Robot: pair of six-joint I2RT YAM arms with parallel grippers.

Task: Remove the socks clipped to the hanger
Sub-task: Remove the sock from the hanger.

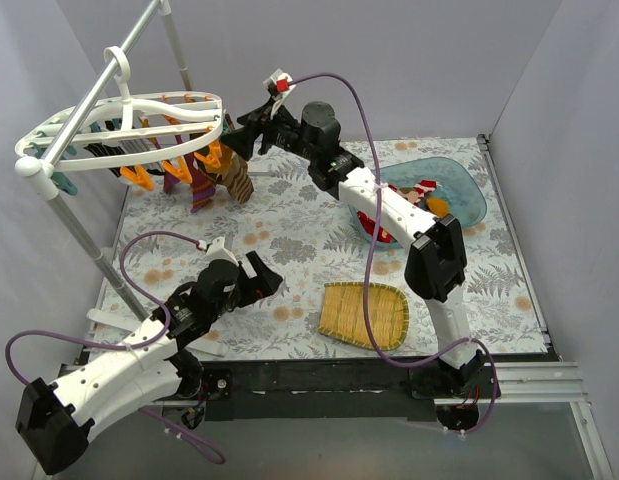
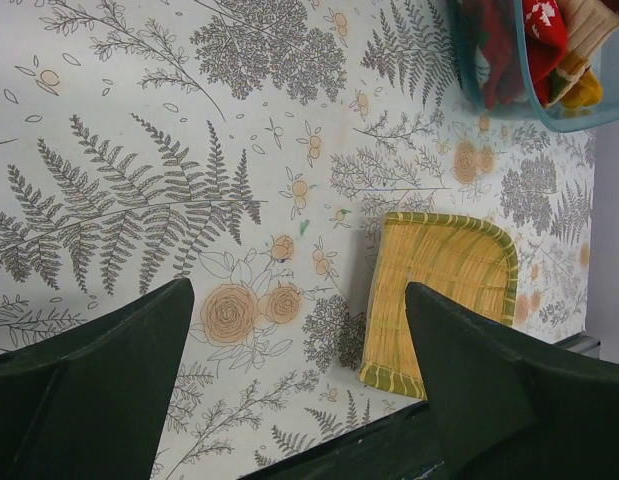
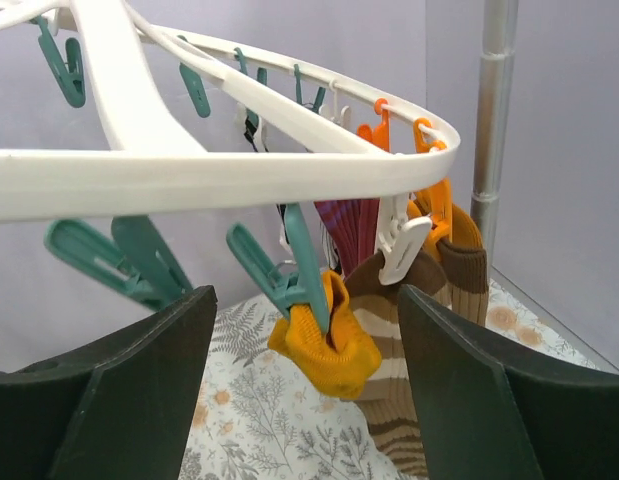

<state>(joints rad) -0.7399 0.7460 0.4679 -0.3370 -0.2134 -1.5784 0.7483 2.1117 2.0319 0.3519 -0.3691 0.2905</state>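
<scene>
The white oval hanger (image 1: 139, 115) hangs from the stand at the back left, and its rim (image 3: 239, 170) curves across the right wrist view with teal and orange clips. Socks hang under its right end: a brown striped sock (image 1: 236, 182) and a purple one (image 1: 201, 190). My right gripper (image 1: 239, 138) is open at that end. In its wrist view its gripper (image 3: 304, 295) frames an orange sock (image 3: 329, 345) held in a teal clip, without touching it, and a brown-and-white striped sock (image 3: 414, 400) hangs just behind. My left gripper (image 1: 264, 283) (image 2: 299, 290) is open and empty, low over the tablecloth.
A teal basin (image 1: 474, 200) (image 2: 489, 100) at the right holds loose red and orange socks. A woven bamboo tray (image 1: 364, 315) (image 2: 439, 300) lies near the table's front edge. The stand's grey pole (image 1: 79, 235) (image 3: 492, 130) slants beside the hanger. Grey walls enclose the table.
</scene>
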